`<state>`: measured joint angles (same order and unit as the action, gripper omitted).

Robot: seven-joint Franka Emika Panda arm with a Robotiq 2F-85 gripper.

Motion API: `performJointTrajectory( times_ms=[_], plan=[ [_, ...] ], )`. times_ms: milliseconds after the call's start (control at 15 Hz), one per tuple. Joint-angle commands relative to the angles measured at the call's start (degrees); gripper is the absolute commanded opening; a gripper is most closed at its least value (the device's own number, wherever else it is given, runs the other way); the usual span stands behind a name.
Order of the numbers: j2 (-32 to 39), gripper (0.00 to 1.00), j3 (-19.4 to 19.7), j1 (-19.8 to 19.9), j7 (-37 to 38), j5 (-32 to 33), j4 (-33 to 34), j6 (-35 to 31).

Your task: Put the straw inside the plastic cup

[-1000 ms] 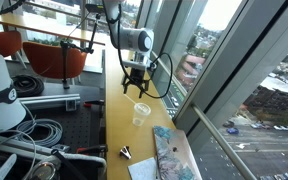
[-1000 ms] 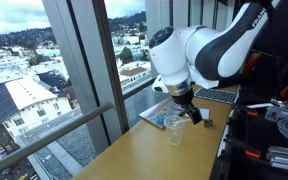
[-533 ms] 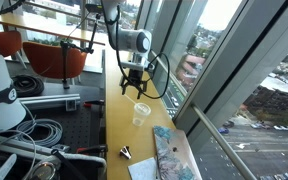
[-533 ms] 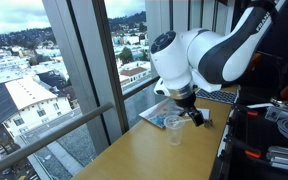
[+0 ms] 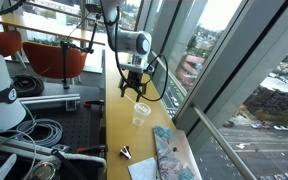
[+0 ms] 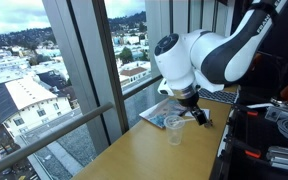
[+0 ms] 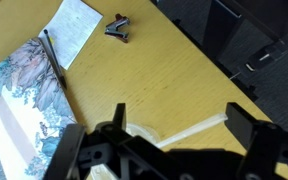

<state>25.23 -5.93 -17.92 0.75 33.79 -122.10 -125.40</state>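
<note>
End effector [image 5: 134, 92]: released. The jaws stand spread wide and grasp nothing. It shows in both exterior views and from the wrist camera [image 7: 177, 118].
End effector position: above and to the side of the plastic cup [image 5: 140, 115], pointing down at the straw. In an exterior view [image 6: 193, 112] the fingertips hang to the side of the cup's mouth. They do not touch it.
Straw [image 7: 194, 130]: visible in the wrist view, as a pale thin stick lying slantwise in the gap between the two fingers. Its upper end reaches close to one finger. Its lower end runs in under the dark end effector body, where the view is blocked. No pad presses on it. Whether it sits inside the cup cannot be told. It is a thin pale line in either exterior view.
Plastic cup: upright on the table [image 5: 117, 125], clear, wider at the rim than at the base. In the wrist view it is partly covered by the end effector.
Clip [image 7: 118, 28]: small and dark, lying on the table well apart from the cup.
Patterned book [image 7: 26, 88]: lies flat at the table's window edge, near the cup.
Pen [image 7: 52, 58]: dark, resting along the book's edge.
Sheet of paper [image 7: 76, 24]: white, lying just beside the book, with the clip near it.
</note>
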Motion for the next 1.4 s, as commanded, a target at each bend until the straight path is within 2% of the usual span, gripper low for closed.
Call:
performJointTrajectory(
  times_ms=[0,867,1133,1333],
  plan=[
    [-0.47,1.00,0.14,0.11,1.38,1.67,0.00,0.85],
    [-2.12,1.00,1.27,0.98,1.74,1.72,4.63,4.38],
    [-2.47,1.00,0.19,1.60,1.04,0.53,3.86,3.38],
    [-4.28,1.00,-0.97,1.47,1.03,0.83,-0.17,0.83]
  ],
)
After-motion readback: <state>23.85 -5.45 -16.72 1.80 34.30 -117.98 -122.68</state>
